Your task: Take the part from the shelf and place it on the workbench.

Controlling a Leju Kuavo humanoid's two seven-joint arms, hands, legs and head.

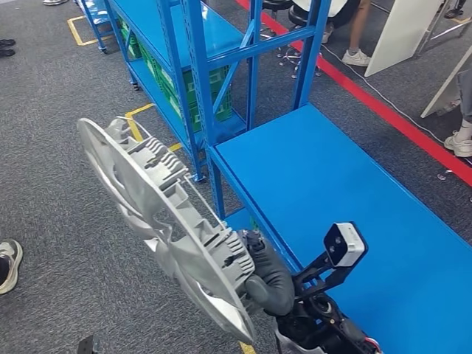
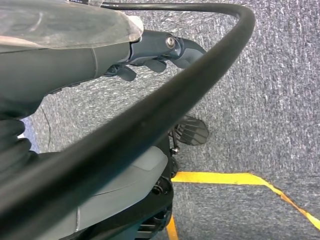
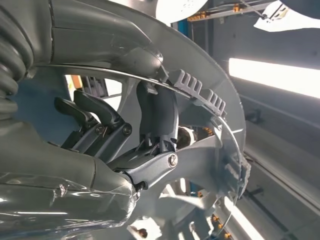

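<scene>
The part (image 1: 161, 214) is a large silver cast-metal piece with ribs and curved spokes. It hangs in the air over the grey floor, left of the blue workbench (image 1: 361, 199). My right hand (image 1: 270, 284) grips its near end, just off the workbench's front left corner. In the right wrist view my right hand (image 3: 151, 135) curls its dark fingers through the part (image 3: 211, 95) and around its ribbed rim. The blue shelf (image 1: 184, 44) stands beyond the part. My left hand (image 2: 151, 50) hangs over the carpet, holding nothing, with its fingers loosely extended.
Green crates (image 1: 209, 99) sit on the shelf's low level. People's shoes are at the far right (image 1: 459, 144), at the back (image 1: 356, 57) and at the left edge (image 1: 8, 262). Red tape (image 1: 389, 114) runs behind the workbench. A black cable (image 2: 181, 95) crosses the left wrist view above yellow floor tape (image 2: 222, 177).
</scene>
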